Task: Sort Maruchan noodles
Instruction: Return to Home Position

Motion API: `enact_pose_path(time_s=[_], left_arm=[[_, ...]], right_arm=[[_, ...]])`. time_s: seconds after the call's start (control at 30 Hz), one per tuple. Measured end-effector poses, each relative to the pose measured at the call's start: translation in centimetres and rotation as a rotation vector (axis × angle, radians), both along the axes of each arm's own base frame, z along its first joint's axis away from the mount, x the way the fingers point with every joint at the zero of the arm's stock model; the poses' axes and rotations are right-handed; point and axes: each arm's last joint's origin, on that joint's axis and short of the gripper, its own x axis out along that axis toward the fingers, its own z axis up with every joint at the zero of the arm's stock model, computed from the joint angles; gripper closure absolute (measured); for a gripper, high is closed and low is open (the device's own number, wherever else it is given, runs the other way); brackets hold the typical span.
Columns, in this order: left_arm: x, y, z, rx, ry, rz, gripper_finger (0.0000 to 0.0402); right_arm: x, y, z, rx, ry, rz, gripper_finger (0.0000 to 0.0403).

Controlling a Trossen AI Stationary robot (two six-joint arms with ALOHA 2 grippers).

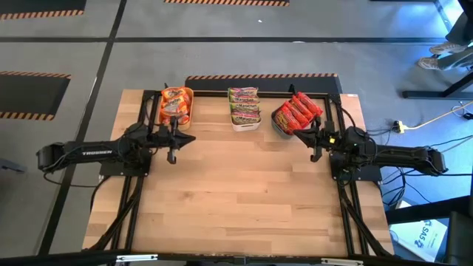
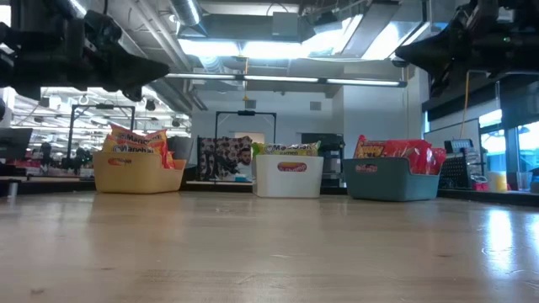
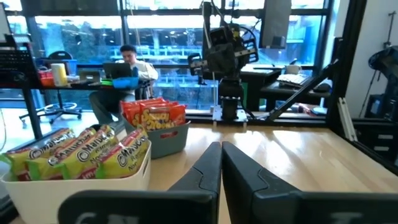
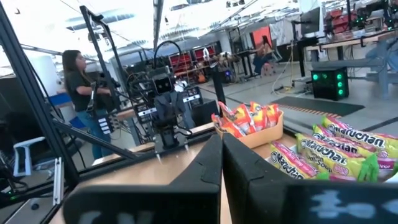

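I see every pack binned along the far edge of the table (image 1: pixel 244 199): orange packs (image 1: pixel 175 103) in the yellow bin (image 2: pixel 139 178), green-pink packs (image 1: pixel 244 106) in the white bin (image 2: pixel 289 178), and red packs (image 1: pixel 297 113) in the grey bin (image 2: pixel 392 183). My left gripper (image 3: pixel 221 146) hangs above the table just on the near side of the yellow bin, fingers pressed together on nothing. My right gripper (image 4: pixel 222 137) hangs likewise just beside the grey bin's near side, fingers pressed together and empty. The packs lie apart from both grippers.
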Motion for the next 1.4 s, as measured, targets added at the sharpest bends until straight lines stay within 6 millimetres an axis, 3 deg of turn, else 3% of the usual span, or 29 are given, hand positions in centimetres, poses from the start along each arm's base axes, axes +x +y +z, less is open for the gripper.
enact_pose_path(time_s=[0.13, 0.37, 1.4], left_arm=[[-0.1, -0.1, 0.0, -0.001, 0.003, -0.01, 0.04], [-0.1, -0.1, -0.1, -0.002, 0.008, -0.01, 0.0391], [0.0, -0.1, -0.3, -0.003, 0.035, -0.011, 0.039]], right_arm=[[0.0, 0.0, -0.2, 0.0, 0.003, 0.001, 0.0403], [-0.3, 0.1, -2.5, 0.02, -0.017, 0.004, 0.0403], [-2.6, 0.4, -3.5, 0.019, 0.062, -0.026, 0.0403]])
